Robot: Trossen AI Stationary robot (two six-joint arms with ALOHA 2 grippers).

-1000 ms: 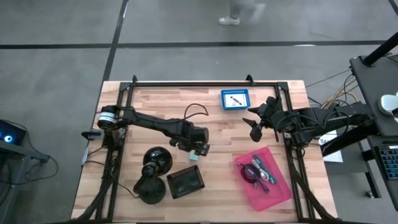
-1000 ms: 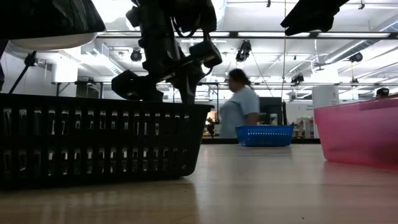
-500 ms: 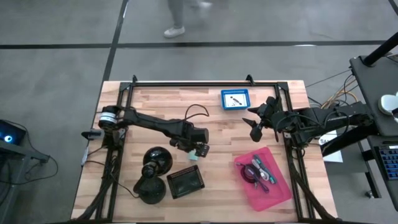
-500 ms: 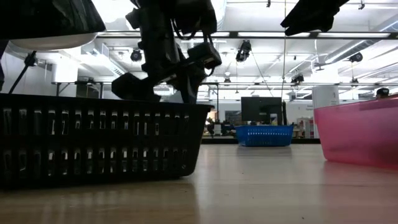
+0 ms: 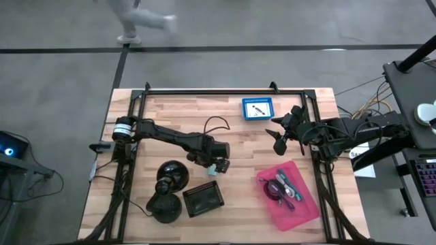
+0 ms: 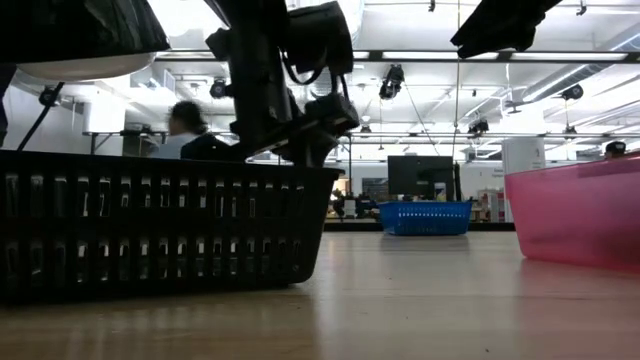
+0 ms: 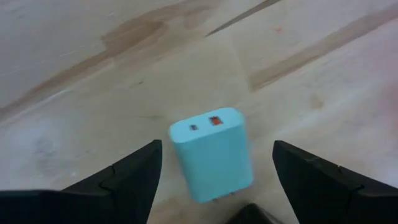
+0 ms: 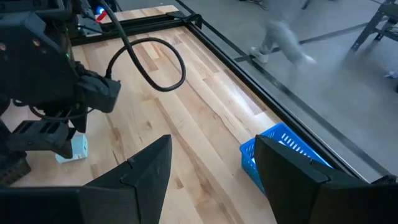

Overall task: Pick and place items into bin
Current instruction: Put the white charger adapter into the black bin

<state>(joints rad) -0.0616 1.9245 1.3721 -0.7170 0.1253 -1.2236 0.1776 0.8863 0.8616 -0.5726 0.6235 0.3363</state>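
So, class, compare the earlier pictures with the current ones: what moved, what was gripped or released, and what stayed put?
The left gripper moved down slightly and now stands open around the pale teal cube, which lies on the table, not gripped. A person walking beyond the table moved leftward. The right gripper, open, the pink bin, the blue basket and the black domed objects stayed put.

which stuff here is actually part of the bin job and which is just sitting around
Part of the job:
- pale teal cube, lying on the table between the open left gripper fingers
- items in the pink bin
- black basket

Just lying about:
- two black domed objects
- blue tray
- right gripper, open, waiting beside the pink bin
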